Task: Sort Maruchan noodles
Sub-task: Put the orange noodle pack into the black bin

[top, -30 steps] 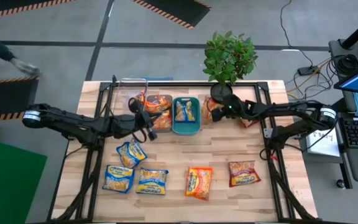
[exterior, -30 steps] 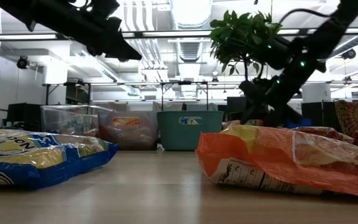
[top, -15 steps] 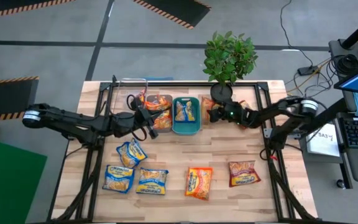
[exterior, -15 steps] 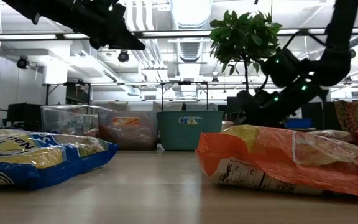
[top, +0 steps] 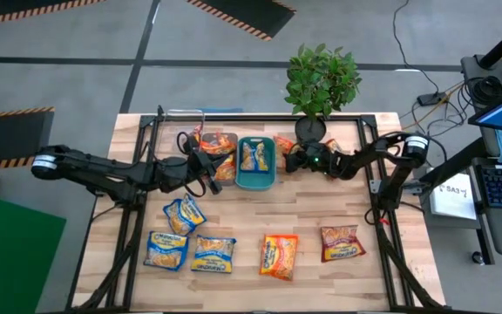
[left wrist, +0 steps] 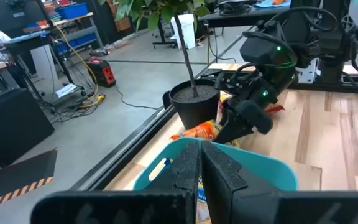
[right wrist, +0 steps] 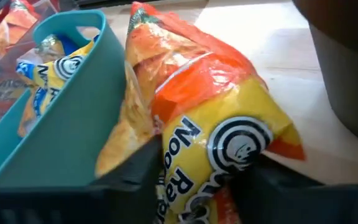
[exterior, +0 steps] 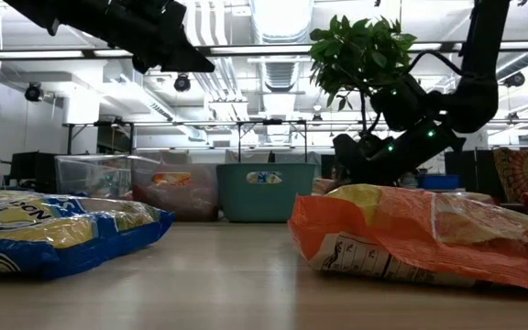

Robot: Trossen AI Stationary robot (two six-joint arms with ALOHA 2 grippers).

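An orange noodle packet (right wrist: 210,106) stands on edge against the right outer wall of the teal bin (top: 240,166), and my right gripper (top: 295,160) is closing on it. The teal bin holds a blue-and-yellow packet (right wrist: 48,74). The grey bin (top: 220,157) to its left holds orange packets. My left gripper (left wrist: 199,168) hangs shut, holding nothing, high over the bins (top: 206,166). Three blue packets (top: 184,214), an orange one (top: 279,255) and a red one (top: 342,242) lie flat on the near half of the table. My right gripper is closing its two fingers around the orange packet, one on each face of the end nearest it (right wrist: 229,155). The fingers slant down from the table's right and lie along the packet. The packet's far part leans on the teal bin's wall (right wrist: 86,118).
A potted plant (top: 321,83) stands just behind the right gripper at the table's far edge. A clear bin (top: 186,131) sits at the far left of the row. The table's middle strip between the bins and the near packets is bare wood.
My right gripper has sunk and moved toward the table's left, coming down at the orange packet beside the teal bin. The teal bin and the grey bin have slid a little toward the table's left.
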